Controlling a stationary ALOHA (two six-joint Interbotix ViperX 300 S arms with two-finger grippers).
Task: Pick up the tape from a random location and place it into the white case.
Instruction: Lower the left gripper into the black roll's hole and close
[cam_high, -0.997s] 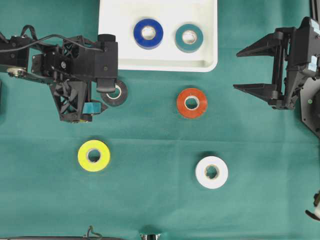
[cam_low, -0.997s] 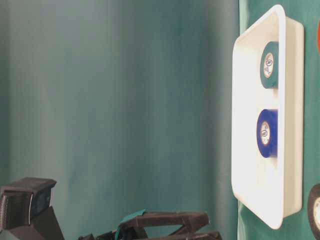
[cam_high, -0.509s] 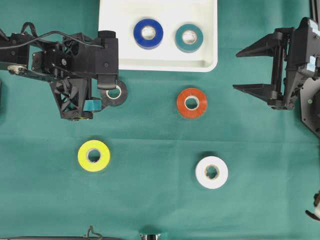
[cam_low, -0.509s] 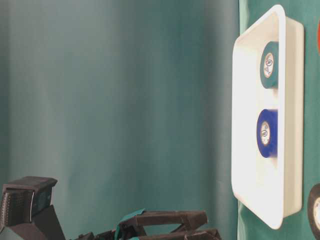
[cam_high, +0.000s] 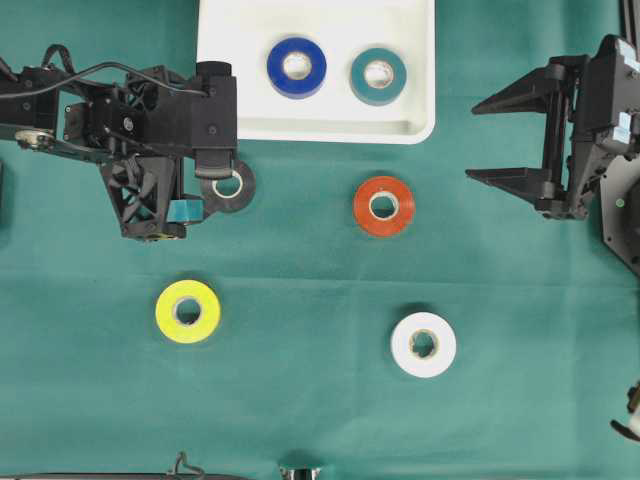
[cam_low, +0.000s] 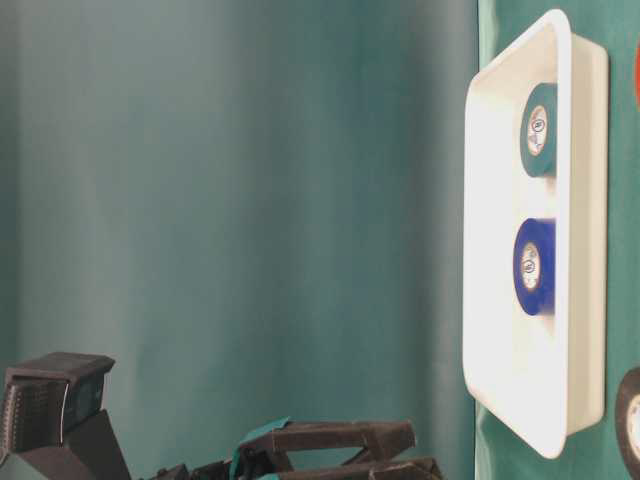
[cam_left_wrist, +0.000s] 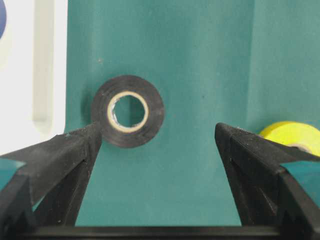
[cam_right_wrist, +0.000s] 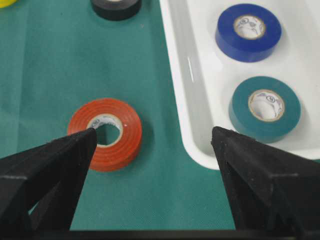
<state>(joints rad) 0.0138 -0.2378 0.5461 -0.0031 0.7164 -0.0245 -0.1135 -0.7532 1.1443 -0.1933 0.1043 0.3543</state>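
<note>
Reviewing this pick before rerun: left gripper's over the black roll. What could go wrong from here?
1. The black tape sits off-centre toward one finger of the open left gripper; closing may shove it aside.
2. It lies close to the white case rim; a finger could clip that rim.

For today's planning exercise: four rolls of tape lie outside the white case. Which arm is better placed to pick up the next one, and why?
Left. Its open gripper hangs right by the black roll, which shows between its fingers. The right gripper, also open, sits off by the edge.
</note>
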